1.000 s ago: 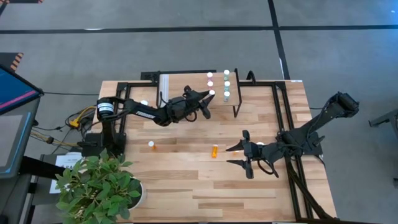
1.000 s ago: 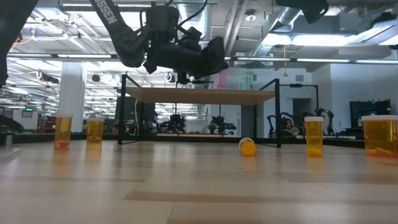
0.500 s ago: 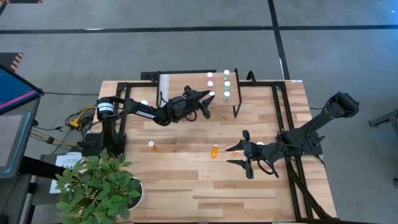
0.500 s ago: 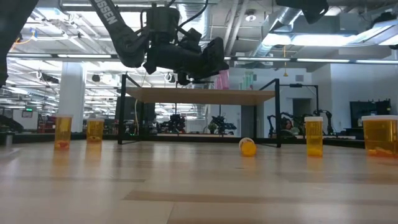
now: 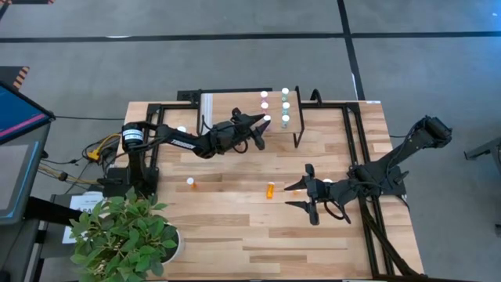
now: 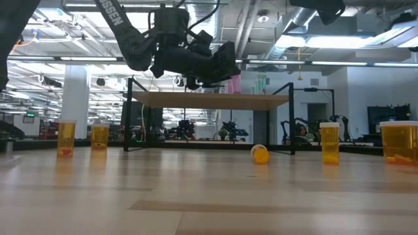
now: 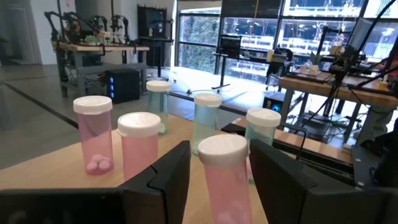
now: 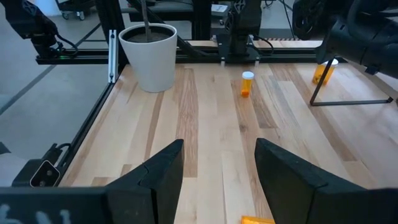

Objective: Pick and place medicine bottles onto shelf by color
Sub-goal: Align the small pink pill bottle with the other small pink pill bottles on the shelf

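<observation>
Bottles on the shelf (image 5: 235,100): you see six white-capped ones grouped at its right end in the high view, pink (image 7: 93,134) and pale green (image 7: 207,121) as the left wrist view shows them. Your left gripper (image 5: 260,130) is raised over the shelf's near edge, just beside that group. In the left wrist view a pink bottle (image 7: 222,180) stands upright between its fingers (image 7: 166,174); a gap shows on each side, so the jaws are parted around it and you cannot say they are gripping it. In the low view the same gripper (image 6: 222,65) hangs just above the shelf top (image 6: 209,100), with the pink bottle (image 6: 233,83) at its tip.

Your right gripper (image 5: 301,198) waits raised over the table (image 5: 235,235), right of centre, fingers spread wide and holding nothing. An orange bottle (image 5: 271,189) lies on its side just left of it. Another small orange bottle (image 5: 190,182) stands farther left, and one more cap (image 5: 182,129) shows beside the left arm. A potted plant (image 5: 129,235) sits at the table's near-left corner. In the low view, larger orange bottles (image 6: 330,142) stand upright at either side.
</observation>
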